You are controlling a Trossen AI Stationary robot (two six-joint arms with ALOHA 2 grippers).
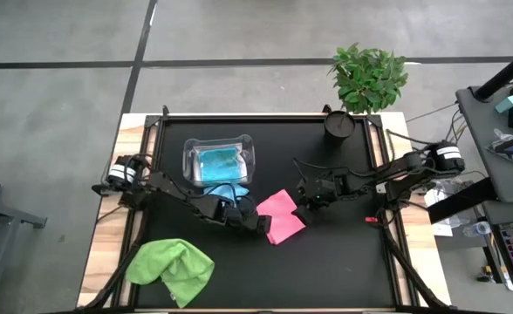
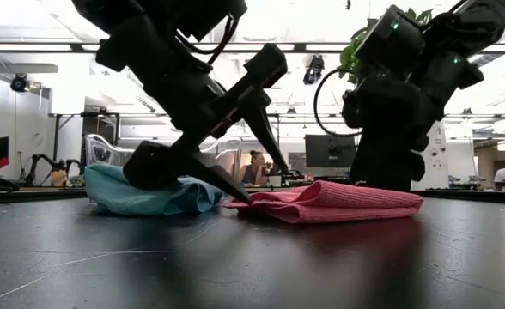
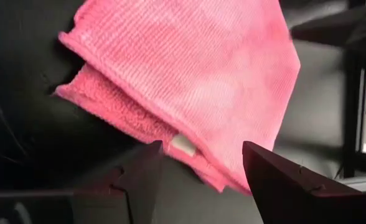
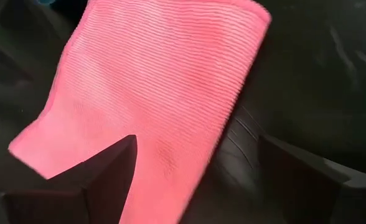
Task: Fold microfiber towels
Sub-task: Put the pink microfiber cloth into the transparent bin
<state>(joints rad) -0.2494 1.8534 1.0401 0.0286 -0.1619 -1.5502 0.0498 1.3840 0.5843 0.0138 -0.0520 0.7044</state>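
Observation:
A pink microfiber towel (image 1: 280, 216) lies folded in two layers on the black table, a small white tag (image 3: 183, 144) at its edge. My left gripper (image 3: 201, 158) stands open at the towel's left side, slanting down, with that edge between its fingers. My right gripper (image 4: 197, 146) is open at the towel's right far side, also slanting down. A light blue towel (image 1: 230, 189) lies heaped against the clear tub (image 1: 246, 150), which holds another blue one (image 1: 217, 161). A lime green towel (image 1: 171, 269) lies crumpled at the near left. My left gripper has its lower fingertip (image 2: 238, 194) down at the table, right at the pink towel's left edge (image 2: 251, 202); whether it touches the cloth I cannot tell. My right gripper has one finger (image 4: 117, 163) over the towel's face; whether it touches I cannot tell.
A black pot (image 1: 338, 124) with a green plant (image 1: 368, 77) stands at the far right of the table. Wooden side strips (image 1: 108, 227) flank the black mat. Open mat lies near the front edge, to the right of the green towel.

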